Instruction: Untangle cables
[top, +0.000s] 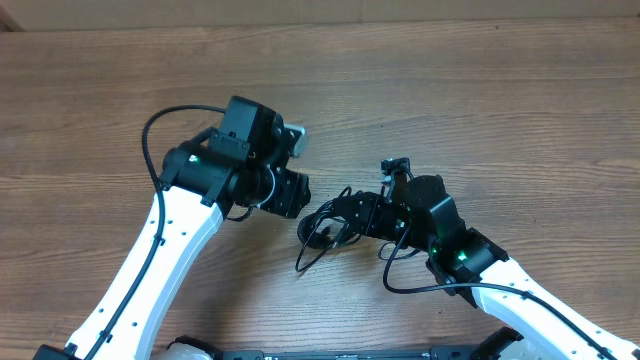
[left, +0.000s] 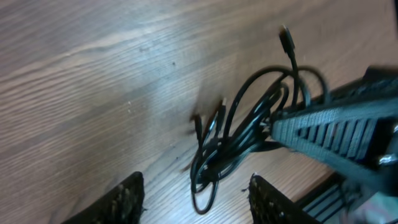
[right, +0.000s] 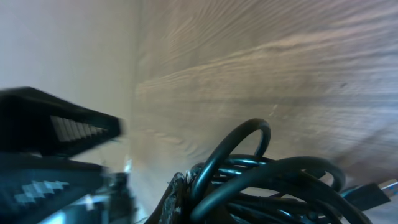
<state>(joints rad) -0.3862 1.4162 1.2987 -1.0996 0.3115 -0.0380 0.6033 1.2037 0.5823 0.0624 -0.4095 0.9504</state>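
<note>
While the left claw (left: 198, 191) gapes empty, the right claw (left: 273, 124) clamps the cables (left: 219, 154), stretched diagonally leftward.

Two arms are working over one worktop (top: 520, 90): the left arm (top: 165, 245) and the right arm (top: 545, 300). Each is carrying one claw, the left claw (top: 300, 195) and the right claw (top: 343, 213). One bundle of cables (left: 233, 134) is showing, with three plug ends (left: 286, 38) sticking out; the strands are too tangled to count.

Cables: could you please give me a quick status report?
Left gripper open, empty. Right gripper shut on cables. Bundle tangled. Nothing in the way.
</note>
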